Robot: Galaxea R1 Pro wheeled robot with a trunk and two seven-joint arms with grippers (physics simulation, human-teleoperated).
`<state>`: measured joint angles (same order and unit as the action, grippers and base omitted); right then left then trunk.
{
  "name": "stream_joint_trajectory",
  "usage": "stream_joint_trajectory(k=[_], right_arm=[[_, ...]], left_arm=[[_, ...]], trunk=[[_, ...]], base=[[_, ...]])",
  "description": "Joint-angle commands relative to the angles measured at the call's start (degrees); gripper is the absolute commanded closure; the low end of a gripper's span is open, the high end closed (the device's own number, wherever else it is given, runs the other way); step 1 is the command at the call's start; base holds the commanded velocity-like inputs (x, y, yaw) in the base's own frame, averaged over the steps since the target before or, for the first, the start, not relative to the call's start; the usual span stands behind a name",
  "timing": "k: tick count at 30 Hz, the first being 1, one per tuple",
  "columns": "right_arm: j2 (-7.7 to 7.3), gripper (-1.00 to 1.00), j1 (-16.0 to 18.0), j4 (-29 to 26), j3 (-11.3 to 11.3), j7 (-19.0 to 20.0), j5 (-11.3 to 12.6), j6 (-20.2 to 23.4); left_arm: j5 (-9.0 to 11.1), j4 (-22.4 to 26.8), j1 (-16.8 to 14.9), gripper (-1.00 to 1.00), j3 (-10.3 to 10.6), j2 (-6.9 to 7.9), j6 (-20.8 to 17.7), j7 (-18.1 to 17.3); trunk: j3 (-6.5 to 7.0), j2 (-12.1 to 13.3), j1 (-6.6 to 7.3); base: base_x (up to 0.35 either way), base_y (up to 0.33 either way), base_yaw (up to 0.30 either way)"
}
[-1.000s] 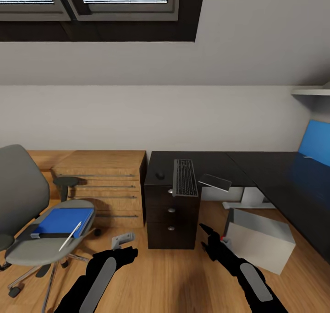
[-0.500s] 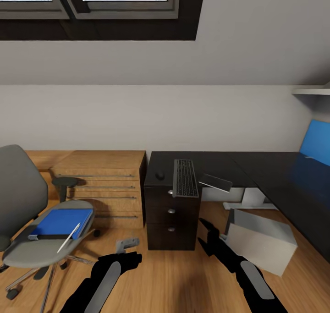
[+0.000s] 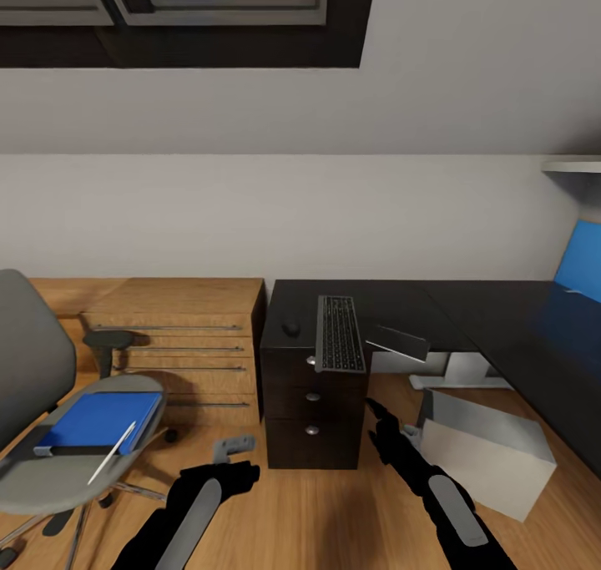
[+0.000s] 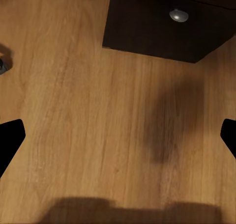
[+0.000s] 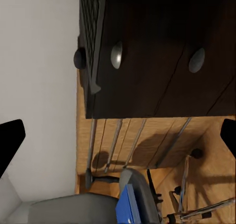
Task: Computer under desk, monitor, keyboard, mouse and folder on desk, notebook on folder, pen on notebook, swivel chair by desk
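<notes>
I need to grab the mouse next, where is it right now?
In the head view, the mouse sits on the dark desk, just left of the keyboard.

No readable text, label, brand, number or sign anywhere. Key legends on the flat dark-grey keyboard (image 3: 339,334) too small to make out. Blank cover on the blue rectangular folder (image 3: 98,420). Plain faces on the light-grey box-shaped computer case (image 3: 487,461) and the dark wooden desk with round silver drawer knobs (image 3: 311,397), seen also from the right wrist. Bare wood-grain floor (image 4: 88,135) under the left wrist, unmarked.
</notes>
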<state>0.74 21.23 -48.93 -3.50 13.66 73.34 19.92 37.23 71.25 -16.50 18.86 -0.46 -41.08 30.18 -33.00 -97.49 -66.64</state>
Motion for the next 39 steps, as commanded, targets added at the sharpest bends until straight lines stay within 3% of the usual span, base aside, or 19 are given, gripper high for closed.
stream_joint_trajectory(k=[1,6,9,12,16,25,39], right_arm=[[0.55,-1.00,0.04,0.00,-0.31,0.04,-0.01,0.05],[1.91,-1.00,0.26,0.09,-0.37,-0.48,-0.11,-0.44],[3.06,-1.00,1.93,0.36,-0.46,-4.76,0.11,-0.46],[3.99,-1.00,4.84,0.54,-0.52,-8.51,0.46,-0.49],[4.70,-1.00,6.48,1.94,-0.57,-9.81,0.70,-0.68],[4.81,-1.00,7.05,7.19,-0.76,-10.12,0.45,-1.47],[4.66,-1.00,7.07,7.91,-0.57,-9.80,0.15,-3.11]], left_arm=[[0.62,0.09,0.16,-1.00,0.09,0.02,-0.06,0.58],[1.89,0.25,0.64,-1.00,0.12,0.02,-0.20,0.58],[3.36,0.29,0.74,-1.00,0.12,0.02,-0.27,0.60],[3.56,0.31,0.76,-1.00,0.11,0.05,-0.31,0.64],[3.62,0.30,0.76,-1.00,0.05,0.09,-0.32,0.66],[3.64,0.44,0.77,-1.00,0.09,0.09,-0.32,0.66],[3.64,0.64,0.77,-1.00,0.12,0.09,-0.24,0.64]], trunk=[[-0.06,-0.03,0.00],[-0.06,-0.03,0.00],[-0.06,-0.03,0.00],[-0.06,-0.03,0.00],[-0.06,-0.03,0.00],[-0.06,-0.03,0.00],[-0.06,-0.03,0.00]], base=[[0.023,0.000,0.000],[0.011,0.000,0.000],[0.001,0.000,0.000],[0.000,0.000,0.000],[0.000,0.000,0.000],[0.000,0.000,0.000],[0.039,0.000,0.000]])
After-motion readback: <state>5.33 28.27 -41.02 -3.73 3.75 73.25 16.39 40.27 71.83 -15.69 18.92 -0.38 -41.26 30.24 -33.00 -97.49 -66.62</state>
